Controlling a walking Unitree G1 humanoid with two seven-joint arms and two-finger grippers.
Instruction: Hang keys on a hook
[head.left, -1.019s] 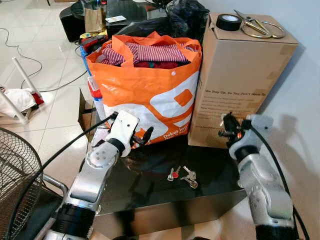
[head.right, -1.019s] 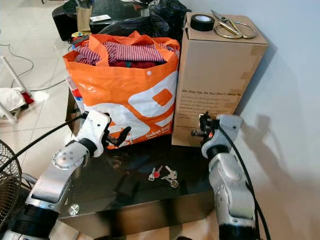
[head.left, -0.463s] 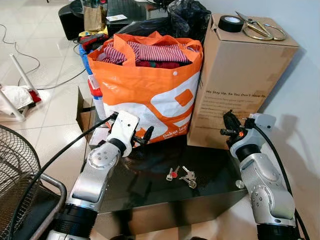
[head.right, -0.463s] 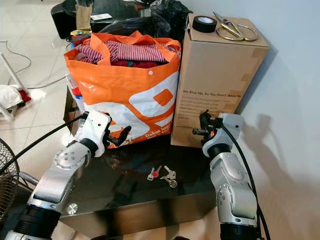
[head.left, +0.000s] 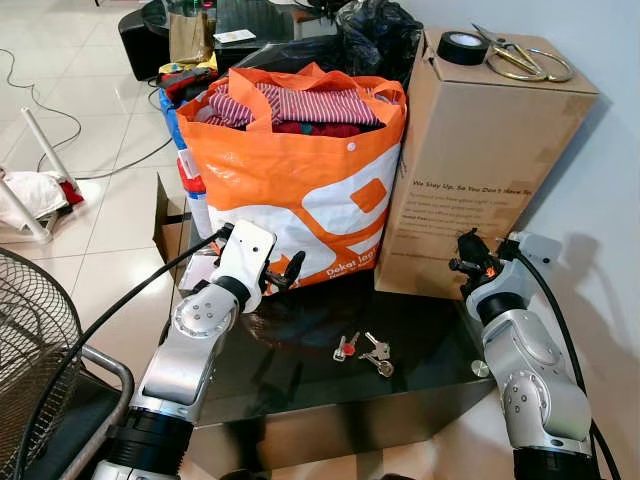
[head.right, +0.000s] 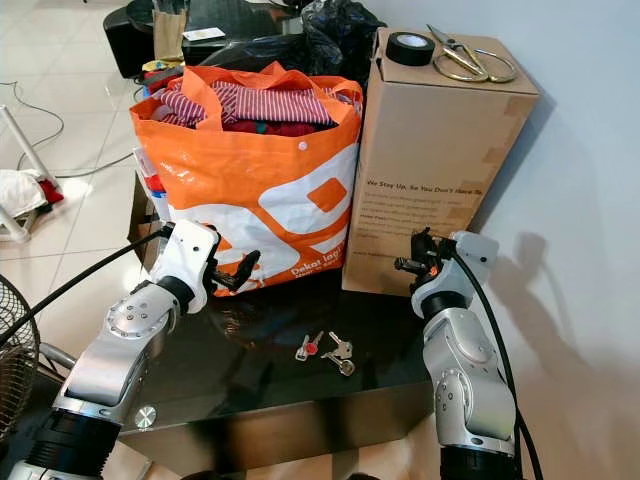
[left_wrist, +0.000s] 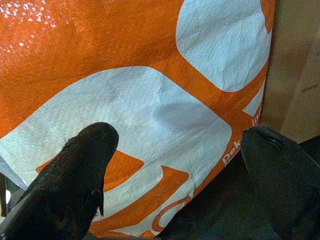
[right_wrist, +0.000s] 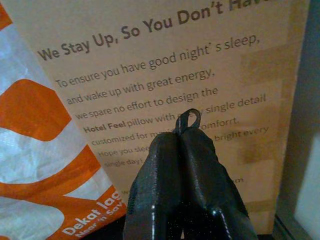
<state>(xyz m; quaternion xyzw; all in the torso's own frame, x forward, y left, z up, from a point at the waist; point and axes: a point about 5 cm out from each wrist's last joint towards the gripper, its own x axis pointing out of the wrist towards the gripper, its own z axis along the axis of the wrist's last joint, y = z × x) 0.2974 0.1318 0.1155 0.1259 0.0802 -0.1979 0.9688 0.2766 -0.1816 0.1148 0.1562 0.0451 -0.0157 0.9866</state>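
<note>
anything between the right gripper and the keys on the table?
Nothing visible. The keys lie in the open on the black table; the right gripper, shut, is raised in front of the cardboard box, with bare tabletop between.

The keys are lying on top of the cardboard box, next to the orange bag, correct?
Not quite. The keys lie on the black table, in front of the cardboard box and next to the orange bag; the left eye view shows it.

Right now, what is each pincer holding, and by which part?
Right pincer pinches a small dark loop by its base; left pincer is open, empty.
</note>
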